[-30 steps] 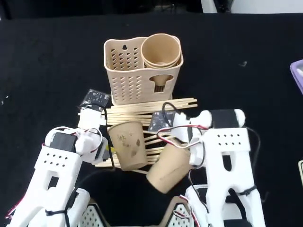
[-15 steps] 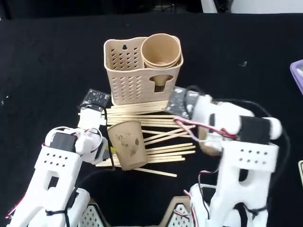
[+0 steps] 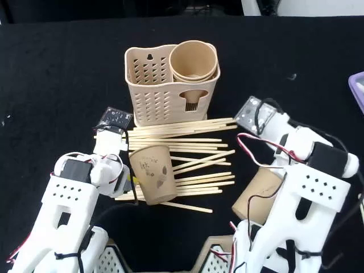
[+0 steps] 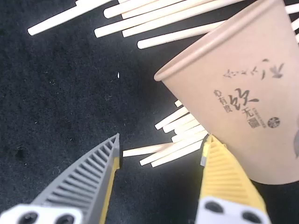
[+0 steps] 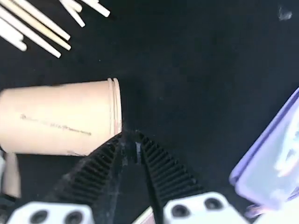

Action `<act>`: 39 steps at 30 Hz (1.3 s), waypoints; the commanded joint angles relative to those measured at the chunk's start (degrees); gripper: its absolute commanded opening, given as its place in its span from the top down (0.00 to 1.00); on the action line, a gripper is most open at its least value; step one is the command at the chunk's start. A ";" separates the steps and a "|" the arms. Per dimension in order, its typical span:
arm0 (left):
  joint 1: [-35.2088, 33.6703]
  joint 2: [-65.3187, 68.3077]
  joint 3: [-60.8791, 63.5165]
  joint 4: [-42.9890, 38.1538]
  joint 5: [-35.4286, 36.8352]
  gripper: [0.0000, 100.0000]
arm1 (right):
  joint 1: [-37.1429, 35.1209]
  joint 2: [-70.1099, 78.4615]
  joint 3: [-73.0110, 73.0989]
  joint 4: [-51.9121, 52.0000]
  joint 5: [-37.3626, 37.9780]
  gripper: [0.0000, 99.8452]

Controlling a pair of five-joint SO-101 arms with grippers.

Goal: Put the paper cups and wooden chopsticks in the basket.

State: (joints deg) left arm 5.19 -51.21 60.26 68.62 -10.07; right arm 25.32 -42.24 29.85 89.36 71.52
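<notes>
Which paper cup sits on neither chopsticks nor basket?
The paper cup on its side by the right arm; another rests on the chopsticks, others stand in the basket.

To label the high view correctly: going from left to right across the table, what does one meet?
The left arm, paper cup on the chopsticks, second paper cup at the right arm, purple container at the edge.

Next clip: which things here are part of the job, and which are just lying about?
Job: basket, stacked cups inside it, loose cup on the chopsticks, second cup off to their side.
Lying about: purple tray.
</notes>
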 commanded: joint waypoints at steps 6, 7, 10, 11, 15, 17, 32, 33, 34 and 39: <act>-0.48 -0.79 3.30 -6.33 0.00 0.72 | 0.88 1.27 4.88 5.36 -0.09 0.66; -0.48 -0.79 3.30 -6.24 0.00 0.72 | 1.05 1.27 6.20 5.36 1.32 0.66; -0.48 -0.79 3.30 -6.15 0.00 0.72 | 1.14 1.27 8.75 4.22 2.64 0.69; -0.48 -0.79 3.30 -6.15 0.00 0.72 | 1.05 1.27 9.36 3.25 2.64 0.70; -0.48 -0.79 3.30 -6.15 -0.09 0.72 | 0.88 1.36 12.26 0.70 2.90 0.70; -0.48 -0.79 3.30 -6.15 -0.09 0.72 | 0.79 1.36 13.67 0.35 3.25 0.70; -0.48 -0.88 4.18 -6.59 -0.09 0.72 | 1.23 21.14 13.23 -1.85 4.84 0.81; -0.48 -0.88 4.18 -6.59 -0.09 0.72 | 1.58 21.14 12.79 -1.76 4.75 0.83; -0.48 -0.88 4.18 -6.59 -0.09 0.72 | 2.37 20.88 12.44 -1.76 4.66 0.86; -0.48 -0.88 4.00 -6.59 -0.09 0.72 | 6.24 17.54 10.33 -1.76 4.57 0.98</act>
State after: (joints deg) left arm 5.27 -51.21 64.75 62.81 -10.15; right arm 29.01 -23.87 40.22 88.22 75.65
